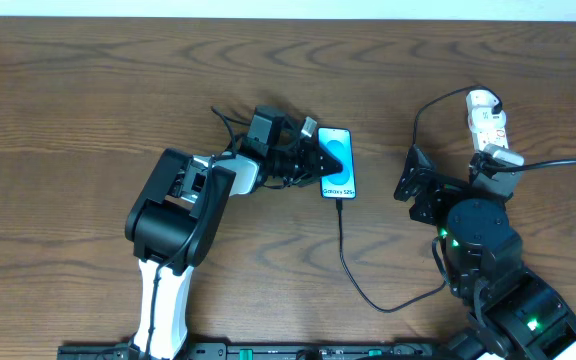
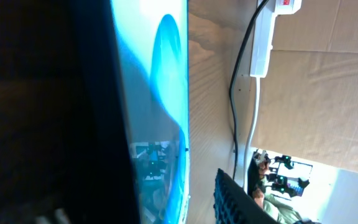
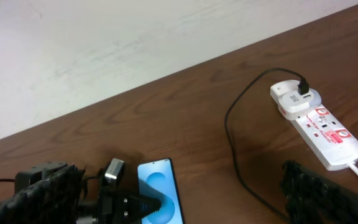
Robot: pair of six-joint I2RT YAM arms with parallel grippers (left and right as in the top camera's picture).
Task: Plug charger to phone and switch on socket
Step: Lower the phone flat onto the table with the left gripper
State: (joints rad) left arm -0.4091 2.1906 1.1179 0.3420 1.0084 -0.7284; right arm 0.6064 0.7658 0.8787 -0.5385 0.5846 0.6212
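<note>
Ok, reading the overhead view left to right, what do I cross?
Left arm → phone → right gripper → socket. The charger spans several of these, and the left gripper overlaps the phone's left edge, so both are left out of the order.

Table: dark brown wood grain | Wall: off-white, plain, meets table's far edge | Light: even, diffuse across the tabletop
</note>
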